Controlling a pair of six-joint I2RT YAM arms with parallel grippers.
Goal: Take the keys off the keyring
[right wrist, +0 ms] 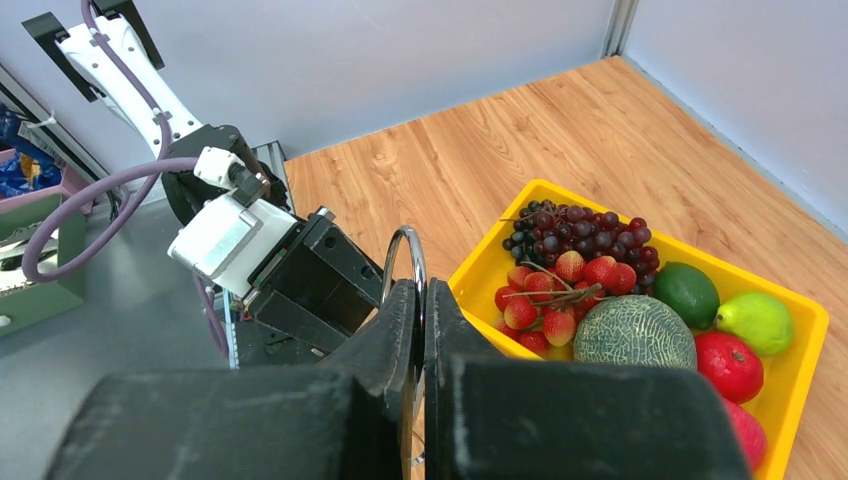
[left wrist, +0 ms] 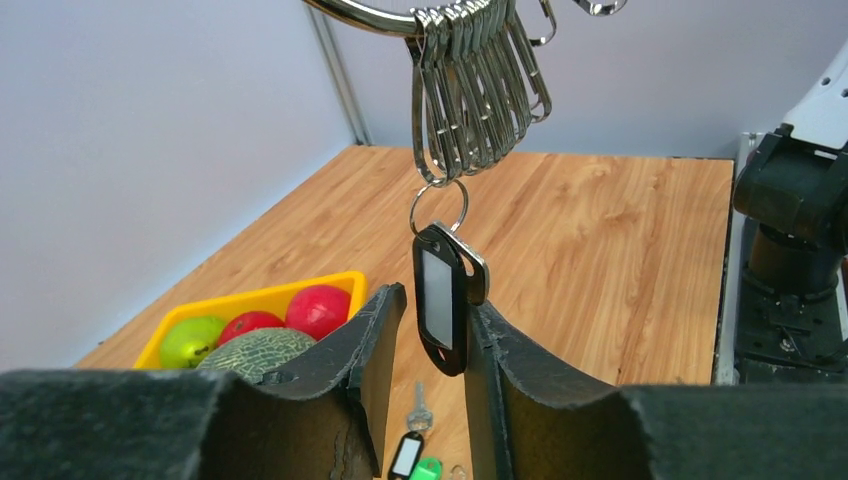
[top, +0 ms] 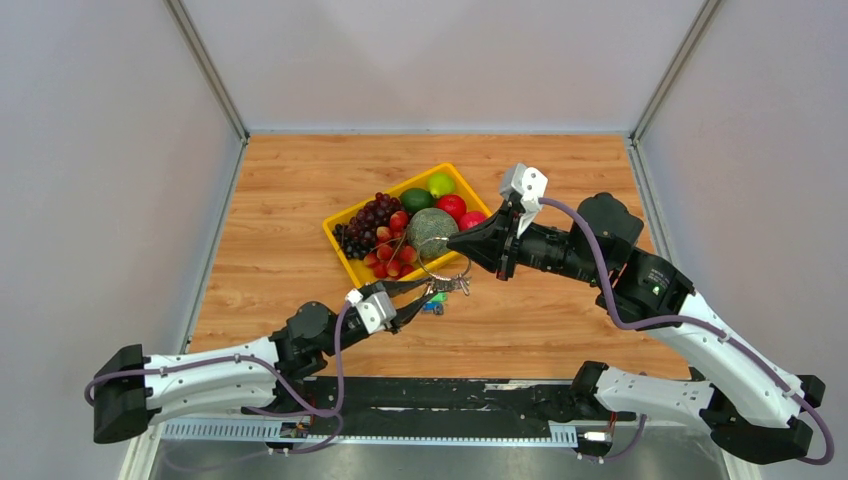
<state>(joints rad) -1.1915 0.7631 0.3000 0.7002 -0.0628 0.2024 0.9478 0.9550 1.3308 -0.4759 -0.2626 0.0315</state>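
Observation:
My right gripper [top: 463,256] is shut on the thin silver keyring [top: 441,266] and holds it above the table beside the tray; in the right wrist view the ring [right wrist: 405,262] rises from between the closed fingers [right wrist: 392,320]. In the left wrist view the keyring [left wrist: 365,14] carries several snap clips [left wrist: 472,95]. From one clip hangs a small split ring with a black-tagged key [left wrist: 440,300]. My left gripper [left wrist: 437,302] is open with that tag between its fingers [left wrist: 372,345]. A bare silver key [left wrist: 420,405] and black and green tagged keys [left wrist: 408,455] lie on the table below.
A yellow tray [top: 346,263] with grapes, strawberries, a melon, limes and red apples stands just behind the ring. The loose keys [top: 433,306] lie on the wood under my left gripper [top: 420,298]. White walls close in the table.

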